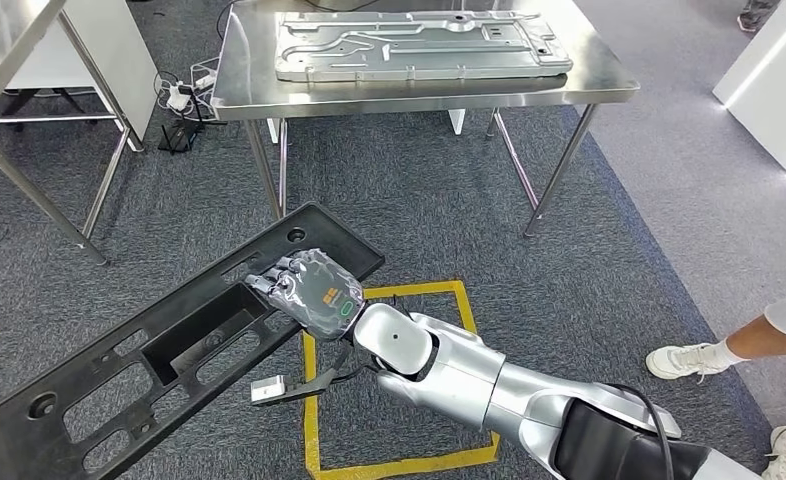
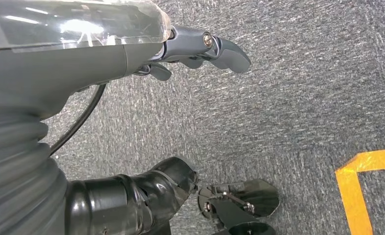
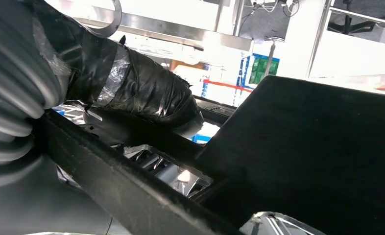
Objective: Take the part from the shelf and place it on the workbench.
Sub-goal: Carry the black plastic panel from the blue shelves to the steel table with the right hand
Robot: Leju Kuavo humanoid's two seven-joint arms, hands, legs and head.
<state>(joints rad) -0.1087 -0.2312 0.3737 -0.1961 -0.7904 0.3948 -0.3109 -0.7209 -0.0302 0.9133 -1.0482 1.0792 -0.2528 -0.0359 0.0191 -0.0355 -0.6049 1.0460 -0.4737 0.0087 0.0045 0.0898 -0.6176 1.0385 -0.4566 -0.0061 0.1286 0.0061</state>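
A factory-style workshop or robotics test floor: a stainless steel workbench (image 1: 424, 92) carrying a machined metal plate (image 1: 419, 45), grey carpet tiles (image 1: 609, 280), yellow floor tape (image 1: 399, 380) marking a square.

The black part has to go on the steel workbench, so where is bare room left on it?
The workbench is crowded: a silver metal plate covers most of its top. Bare steel remains in a strip along the near edge and a patch at the table's left end. The long black part, held by the right hand, would likely overlap the plate.
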